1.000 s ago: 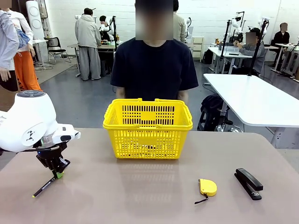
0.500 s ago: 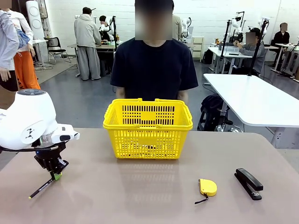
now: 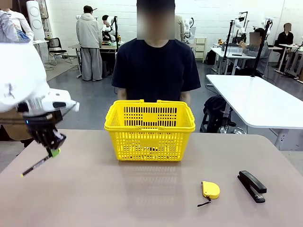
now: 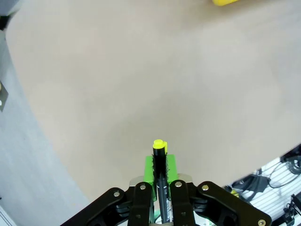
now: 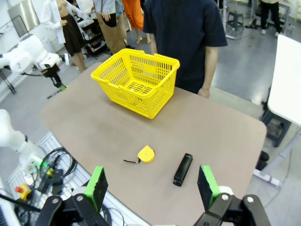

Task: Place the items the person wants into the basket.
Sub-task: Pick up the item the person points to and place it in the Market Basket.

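Note:
My left gripper (image 3: 53,152) is shut on the thin black pen with yellow ends (image 3: 37,165), which hangs slanting down to the left above the table's left edge. In the left wrist view the pen (image 4: 159,174) stands clamped between the green pads (image 4: 149,167), its yellow tip pointing at the bare tabletop below. The yellow basket (image 3: 149,130) stands at the table's far middle, right in front of the person (image 3: 156,66), whose hands rest behind it. My right gripper (image 5: 153,188) hangs open high above the table, far from everything; the basket (image 5: 135,80) lies well ahead of it.
A small yellow tape measure (image 3: 210,189) and a black stapler (image 3: 252,186) lie at the front right of the table. From the right wrist they appear as the tape measure (image 5: 145,154) and stapler (image 5: 182,169). A white table (image 3: 260,101) stands behind on the right.
My left gripper has risen off the table with the pen held in it and drifted slightly left. The basket, tape measure and stapler have stayed put.

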Tool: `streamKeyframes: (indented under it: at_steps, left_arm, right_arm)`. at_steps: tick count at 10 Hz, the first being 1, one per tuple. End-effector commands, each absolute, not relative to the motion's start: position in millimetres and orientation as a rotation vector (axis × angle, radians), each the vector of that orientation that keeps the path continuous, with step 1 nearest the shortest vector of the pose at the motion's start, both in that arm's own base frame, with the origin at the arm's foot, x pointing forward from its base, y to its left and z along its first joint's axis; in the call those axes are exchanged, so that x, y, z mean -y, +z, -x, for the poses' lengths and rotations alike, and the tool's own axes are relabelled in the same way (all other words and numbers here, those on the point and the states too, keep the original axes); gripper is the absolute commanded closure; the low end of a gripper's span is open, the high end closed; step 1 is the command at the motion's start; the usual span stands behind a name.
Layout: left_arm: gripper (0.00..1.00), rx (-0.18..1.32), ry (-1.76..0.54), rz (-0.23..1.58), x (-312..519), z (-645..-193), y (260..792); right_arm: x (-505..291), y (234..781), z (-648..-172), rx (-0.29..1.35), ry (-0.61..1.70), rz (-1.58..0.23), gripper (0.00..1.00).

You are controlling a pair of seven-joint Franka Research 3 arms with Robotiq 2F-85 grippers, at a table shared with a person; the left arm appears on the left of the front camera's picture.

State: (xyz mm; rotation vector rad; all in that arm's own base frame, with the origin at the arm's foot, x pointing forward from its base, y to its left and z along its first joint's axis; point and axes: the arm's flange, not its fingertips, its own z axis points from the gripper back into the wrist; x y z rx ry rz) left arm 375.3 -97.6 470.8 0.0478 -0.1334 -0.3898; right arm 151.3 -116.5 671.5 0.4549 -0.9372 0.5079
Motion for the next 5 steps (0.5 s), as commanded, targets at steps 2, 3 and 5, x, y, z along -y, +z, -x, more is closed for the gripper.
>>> streamKeyframes:
  at_steps: [2, 3, 5]
  left_arm:
    - [1.0, 0.146, -0.409, -0.016, 109.4, -378.6, 506.3]
    - [1.0, 0.128, -0.412, -0.02, 110.7, -381.2, 510.9]
    - [1.0, 0.102, -0.396, -0.056, 108.4, -376.3, 507.1]
  right_arm:
    - [115.9, 670.5, -152.1, 0.921, 0.5, -0.45, 0.0]
    - [115.9, 670.5, -152.1, 0.921, 0.5, -0.45, 0.0]
    - [115.9, 670.5, -152.1, 0.921, 0.5, -0.45, 0.0]
